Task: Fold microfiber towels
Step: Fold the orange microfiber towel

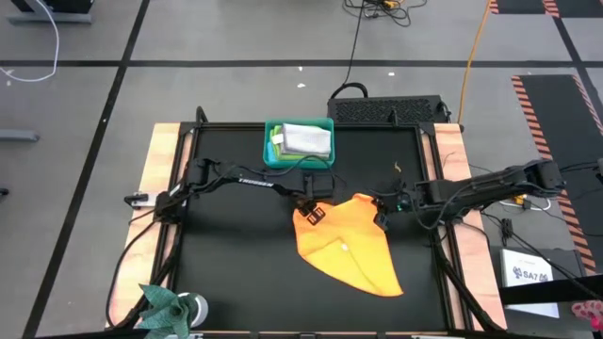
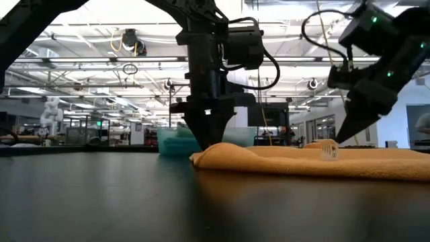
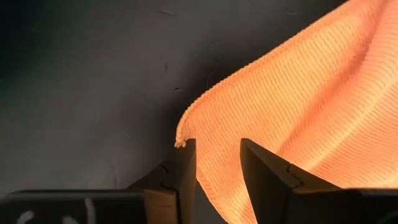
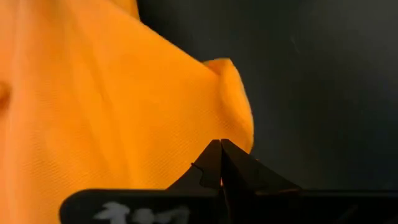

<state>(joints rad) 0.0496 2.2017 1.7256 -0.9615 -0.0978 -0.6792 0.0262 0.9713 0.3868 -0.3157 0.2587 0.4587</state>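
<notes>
On table centre: orange-yellow towel (image 1: 347, 245) | left gripper (image 3: 217, 163) jaws narrowly parted astride its corner | right gripper (image 4: 221, 163) jaws closed at its edge | overhead and low views show teal bin (image 1: 273, 143).

Dark arms, black cables, white lettering

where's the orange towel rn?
High view: orange towel lies centre-front on the black mat, between both claws, just in front of the teal bin.
</notes>
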